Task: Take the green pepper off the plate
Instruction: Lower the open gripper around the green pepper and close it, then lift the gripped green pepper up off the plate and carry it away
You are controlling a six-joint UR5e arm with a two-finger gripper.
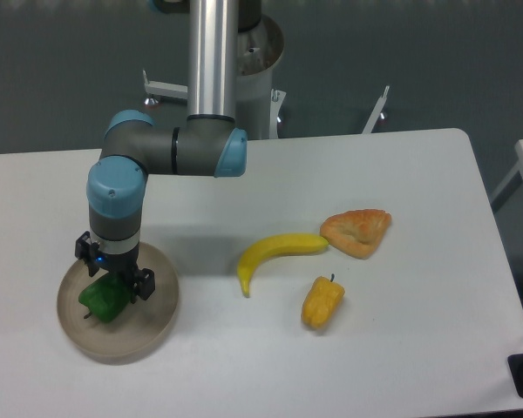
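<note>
The green pepper (103, 300) is small, glossy and bright green. It lies in the left half of the round beige plate (148, 335) at the table's front left. My gripper (115, 286) hangs slightly tilted over the plate, right on top of the pepper. Its black fingers reach down around the pepper's upper right part. The fingers are open, not closed on the pepper. The pepper still rests in the plate.
A yellow banana (275, 254) lies at the middle of the white table. A yellow-orange pepper (322, 302) lies to its lower right, and a croissant-like pastry (357, 232) behind that. The arm's base column (216, 61) stands at the back.
</note>
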